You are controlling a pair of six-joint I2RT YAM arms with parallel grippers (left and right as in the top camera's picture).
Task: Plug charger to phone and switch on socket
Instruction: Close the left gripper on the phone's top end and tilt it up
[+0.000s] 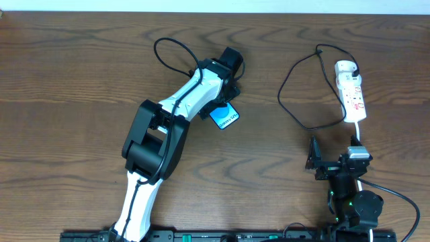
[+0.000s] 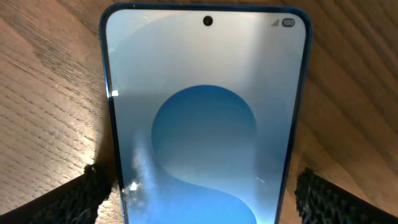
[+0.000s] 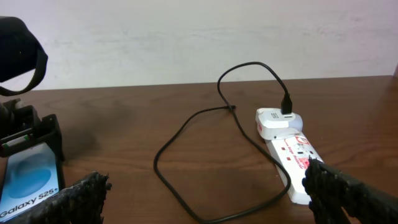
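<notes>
Two grippers are standing wide open, neither one holding anything. The left gripper (image 2: 205, 202) is sitting over the phone (image 2: 205, 112), its fingers (image 2: 87, 193) straddling the phone's long edges while the blue screen is glowing face up on the table (image 1: 80, 67), a little left of centre. The right gripper (image 3: 211, 199) is hanging over bare wood, facing the socket (image 3: 291, 155), which is lying at the right side with its white cord (image 1: 357, 132) trailing toward the robot. The charger (image 3: 231, 108) is looping across the wood just left of the socket, one end sitting in the adapter (image 3: 273, 121) at the strip's far end, well apart from the phone
</notes>
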